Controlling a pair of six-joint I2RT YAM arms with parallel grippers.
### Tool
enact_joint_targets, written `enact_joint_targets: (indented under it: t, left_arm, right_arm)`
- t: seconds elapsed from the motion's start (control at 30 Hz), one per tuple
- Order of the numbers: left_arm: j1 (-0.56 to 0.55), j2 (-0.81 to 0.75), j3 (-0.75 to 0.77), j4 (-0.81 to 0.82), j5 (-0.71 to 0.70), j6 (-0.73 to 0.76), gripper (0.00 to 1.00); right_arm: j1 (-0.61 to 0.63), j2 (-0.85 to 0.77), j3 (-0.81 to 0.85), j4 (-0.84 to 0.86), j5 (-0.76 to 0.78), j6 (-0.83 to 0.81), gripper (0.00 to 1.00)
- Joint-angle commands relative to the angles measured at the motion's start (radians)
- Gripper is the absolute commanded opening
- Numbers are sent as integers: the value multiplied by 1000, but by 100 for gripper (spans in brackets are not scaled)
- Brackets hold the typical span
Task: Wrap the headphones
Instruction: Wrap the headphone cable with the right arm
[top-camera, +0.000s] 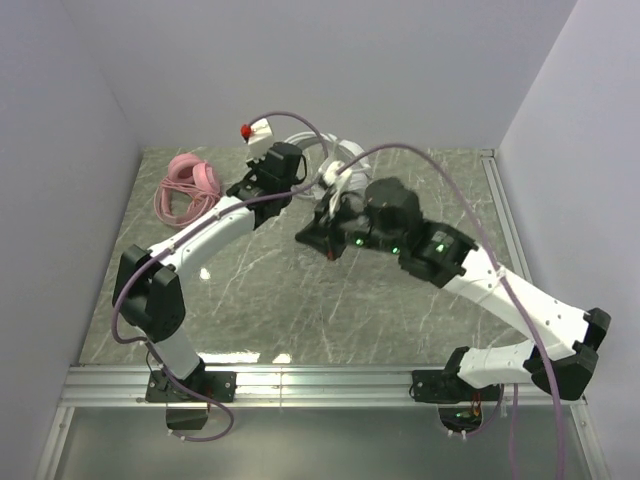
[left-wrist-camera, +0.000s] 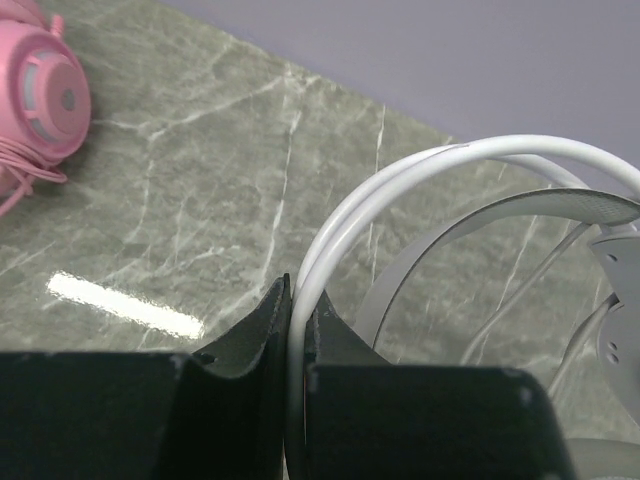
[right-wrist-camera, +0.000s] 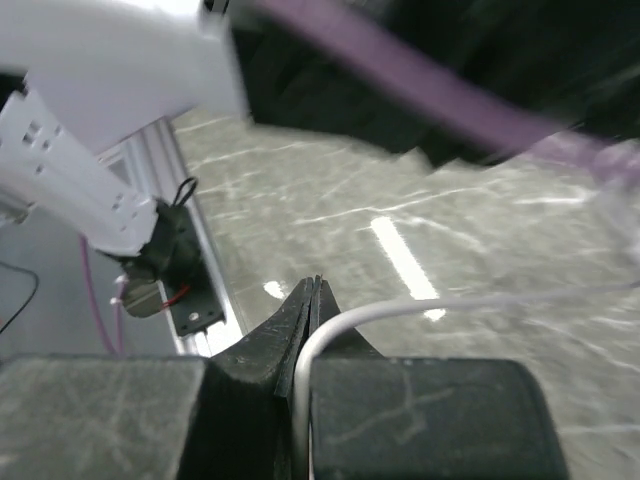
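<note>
The white headset (top-camera: 340, 158) sits at the far middle of the bench (top-camera: 280, 300), between the two arms' ends. The left claw (left-wrist-camera: 297, 290) is clamped on its twin white band wires. From the left wrist the band arches up from the jaws and over to the right, with a wider grey strap (left-wrist-camera: 480, 225) curving beneath it (the top view shows only a pale tangle here). The right claw (right-wrist-camera: 312, 290) is pinched together on a thin cable (right-wrist-camera: 420, 305), pale in this light, which runs off to the right across the bench; only the right wrist view shows that grip. The pink headset (top-camera: 192, 178) lies well apart at the far left, its long axis slanting toward the far wall, cable looped beside it. One pink earcup (left-wrist-camera: 40, 95) faces the left wrist camera.
</note>
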Motion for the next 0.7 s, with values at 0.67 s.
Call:
enact_joint_targets:
  t: [0.67]
  left_arm:
    - [-62, -191, -397, 494, 4, 320, 0]
  right_arm:
    - [-379, 158, 499, -498, -141, -95, 0]
